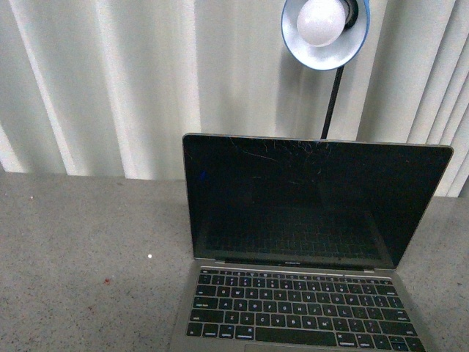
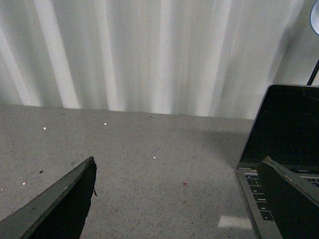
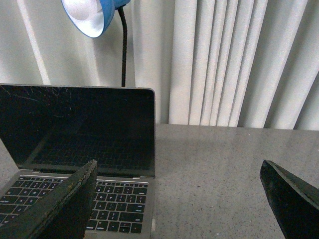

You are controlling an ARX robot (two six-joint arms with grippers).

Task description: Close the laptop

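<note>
**A:** Start on the left; what is that arm doing?

**B:** The left gripper hangs low over the grey table; its fingers are spread wide with nothing between them. The laptop lies off to that arm's right, near but not touching.

**A:** And the laptop itself?

**B:** It sits on the table just right of the middle, keyboard toward the robot; the lid stands up, leaning slightly forward, and the scratched screen is dark. A blue lamp rises behind it, its stem close to the top edge.

**A:** The right side?

**B:** The right gripper is just as open and just as empty; it looks past the laptop's right corner, and nothing is in contact.

**A:** So nothing is begun; how would you do it?

**B:** I'd send one arm up and over the lid's top edge, near its middle and clear of the lamp stem; hook a finger behind it and draw it forward and down along the hinge's arc; slowly at the last, so it doesn't slam or drag the base.
</note>
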